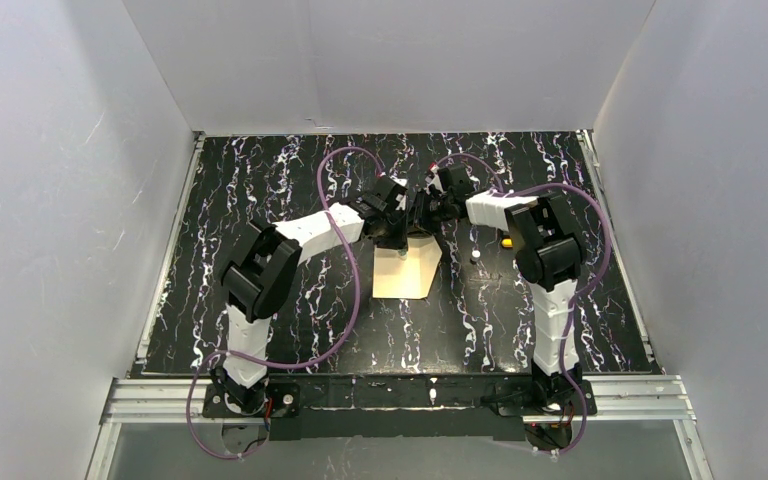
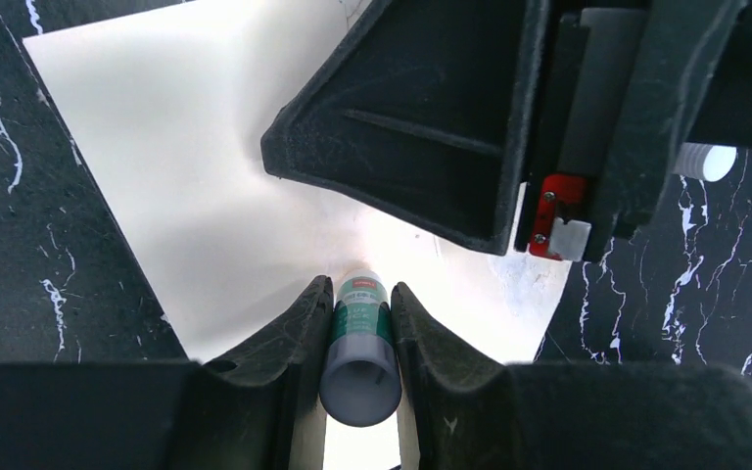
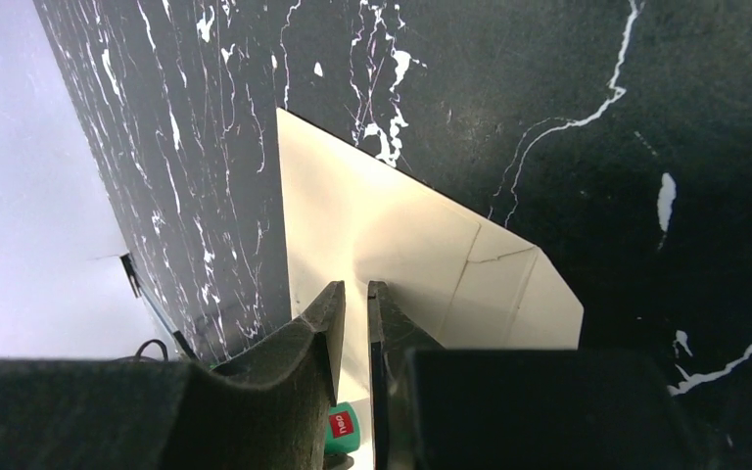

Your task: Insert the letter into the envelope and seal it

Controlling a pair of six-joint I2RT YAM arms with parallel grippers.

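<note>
The cream envelope (image 1: 407, 275) lies flat at mid-table, its creased flap end (image 3: 509, 294) spread open on the surface. The letter does not show in any view. My left gripper (image 1: 392, 232) hangs over the envelope's far end, shut on a green-labelled glue stick (image 2: 360, 338) that points down at the paper (image 2: 186, 147). My right gripper (image 1: 428, 215) is close beside it, above the envelope (image 3: 392, 225). Its jaws (image 3: 356, 289) are almost together, with a thin slit and nothing between the tips. The stick's green top (image 3: 343, 428) shows low behind its fingers (image 2: 401, 127).
A small white cap (image 1: 475, 256) lies on the black marbled table right of the envelope, also in the left wrist view (image 2: 705, 162). A small yellow object (image 1: 506, 241) sits by the right arm. White walls enclose the table on three sides.
</note>
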